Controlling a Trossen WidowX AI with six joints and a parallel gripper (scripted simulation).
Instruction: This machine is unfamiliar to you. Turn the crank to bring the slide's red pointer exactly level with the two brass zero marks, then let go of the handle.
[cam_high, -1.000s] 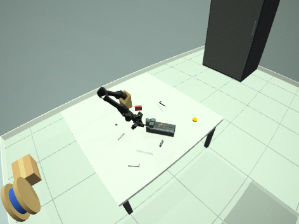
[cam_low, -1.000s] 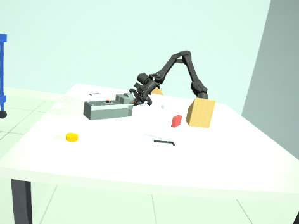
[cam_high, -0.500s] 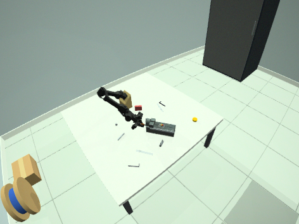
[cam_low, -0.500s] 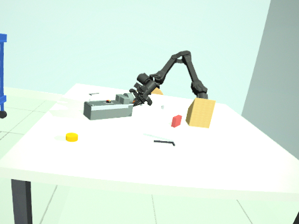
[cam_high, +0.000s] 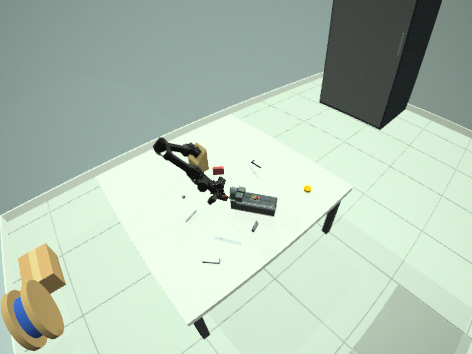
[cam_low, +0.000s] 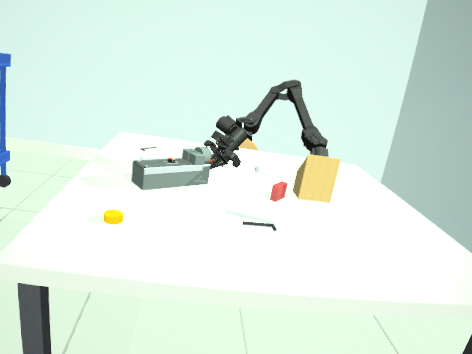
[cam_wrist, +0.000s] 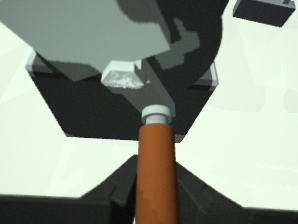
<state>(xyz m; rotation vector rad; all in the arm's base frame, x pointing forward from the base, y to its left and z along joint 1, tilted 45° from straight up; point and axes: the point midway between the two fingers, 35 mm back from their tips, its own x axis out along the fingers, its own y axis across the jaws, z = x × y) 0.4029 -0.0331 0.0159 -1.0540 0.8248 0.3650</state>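
Note:
The machine (cam_high: 254, 206) (cam_low: 172, 179) (cam_wrist: 95, 112) is a long dark grey box on the white table, with a rounded grey housing (cam_low: 197, 155) at its crank end. Its orange crank handle (cam_wrist: 156, 145) points toward the wrist camera, joined to a grey crank arm (cam_wrist: 161, 95). My gripper (cam_high: 224, 197) (cam_low: 213, 162) (cam_wrist: 150, 163) is shut on the handle, one dark finger on either side. The red pointer (cam_high: 255, 198) (cam_low: 171, 160) shows as a tiny spot on top of the machine. It is too small to tell whether it is level with the brass marks.
On the table are a tan box (cam_high: 200, 159) (cam_low: 317, 178) by the arm's base, a red block (cam_high: 218, 170) (cam_low: 278, 191), a yellow disc (cam_high: 307, 189) (cam_low: 113, 217), black hex keys (cam_high: 256, 164) (cam_low: 258, 224) and a small dark block (cam_high: 255, 226) (cam_wrist: 262, 13) beside the machine.

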